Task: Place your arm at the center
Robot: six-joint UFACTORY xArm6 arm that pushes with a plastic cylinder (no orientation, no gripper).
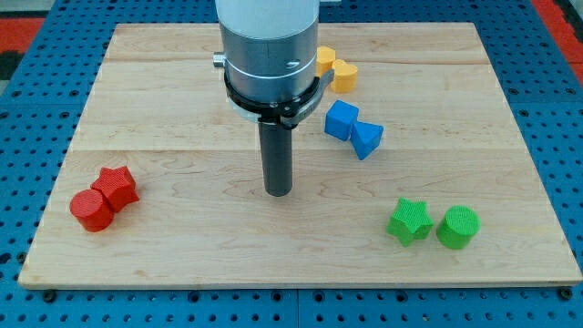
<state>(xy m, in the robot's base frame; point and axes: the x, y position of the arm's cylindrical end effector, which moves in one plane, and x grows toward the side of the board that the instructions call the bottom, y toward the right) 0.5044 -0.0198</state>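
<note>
- The tabletop (182,109) is a pale wooden board whose four edges all show, with blue pegboard around it.
- At the view's left, near the bottom-left corner, a red cylinder (91,210) and a red star (117,186) touch each other; both sit close to the left edge, with open wood to their right.
- My tip (278,193) rests near the middle of the tabletop, well apart from every block, with bare wood on all sides of it.
- The rod (277,155) stands upright, its long axis vertical and its lower end pointing straight down at the wood. There is no claw on this arm, so nothing is held.
- Toward the view's top, a yellow block (339,73) lies partly hidden behind the arm's grey housing (269,46); its shape is hard to tell.
- Right of the rod, a blue cube (342,119) touches a blue block (367,138).
- At lower right, a green star (410,220) sits just beside a green cylinder (457,226), near the bottom edge.
</note>
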